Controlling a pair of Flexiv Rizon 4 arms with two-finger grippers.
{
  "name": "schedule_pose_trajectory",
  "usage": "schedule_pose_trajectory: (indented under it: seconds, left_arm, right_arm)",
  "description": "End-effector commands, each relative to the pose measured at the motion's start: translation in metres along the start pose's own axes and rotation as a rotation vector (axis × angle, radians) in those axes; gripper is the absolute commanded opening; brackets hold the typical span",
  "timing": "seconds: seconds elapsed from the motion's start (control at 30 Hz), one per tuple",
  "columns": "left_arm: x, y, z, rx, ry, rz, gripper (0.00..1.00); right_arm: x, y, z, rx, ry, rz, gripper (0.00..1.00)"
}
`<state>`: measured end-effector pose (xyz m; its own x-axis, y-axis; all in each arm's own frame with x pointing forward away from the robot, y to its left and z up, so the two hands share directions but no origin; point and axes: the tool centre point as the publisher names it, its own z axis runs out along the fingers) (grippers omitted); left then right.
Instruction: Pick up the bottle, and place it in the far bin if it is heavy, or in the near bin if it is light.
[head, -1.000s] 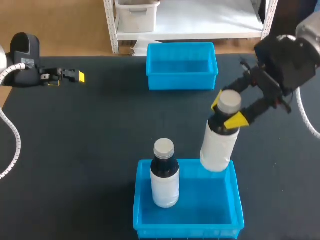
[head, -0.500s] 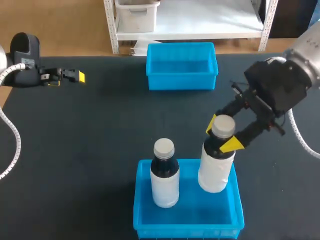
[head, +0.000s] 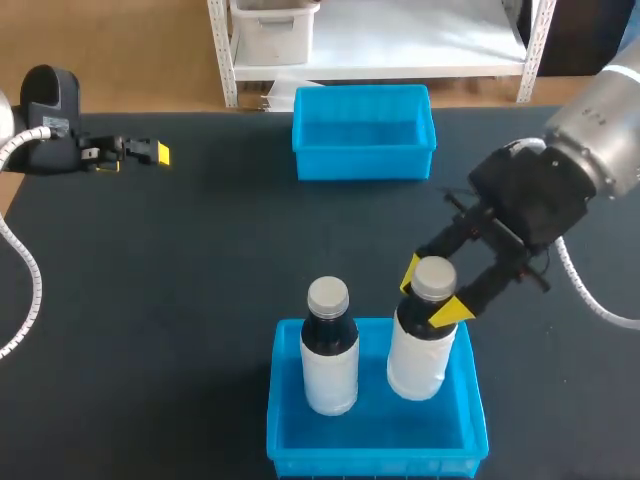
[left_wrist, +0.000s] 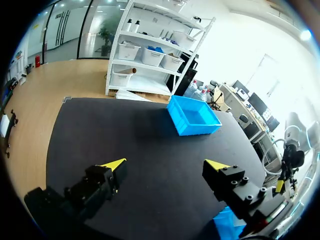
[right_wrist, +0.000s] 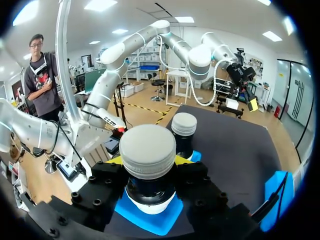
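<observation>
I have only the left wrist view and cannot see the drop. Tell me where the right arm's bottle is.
Observer: The dark plastic bottle with a white label and grey cap hangs upright with its base inside the near blue plastic bin.
Operator: Report the grip on it.
Observer: The right gripper is shut on the bottle's neck just under the cap, with one yellow-tipped finger on each side.
</observation>
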<state>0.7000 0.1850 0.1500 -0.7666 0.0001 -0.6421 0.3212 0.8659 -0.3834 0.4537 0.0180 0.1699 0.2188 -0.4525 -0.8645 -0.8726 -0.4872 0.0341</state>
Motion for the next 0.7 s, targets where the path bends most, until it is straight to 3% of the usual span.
schedule_pose_trajectory:
  seconds: [0.03, 0.7]
  left_arm:
    - [0.0, 0.0, 0.0, 0.0, 0.0, 0.0, 1.0]
    - [0.0, 0.0, 0.0, 0.0, 0.0, 0.0, 1.0]
  right_arm:
    - [0.002, -0.002, 0.004, -0.006, -0.004, -0.01, 0.0]
    - [0.017, -0.002, 0.015, -0.025, 0.0, -0.002, 0.0]
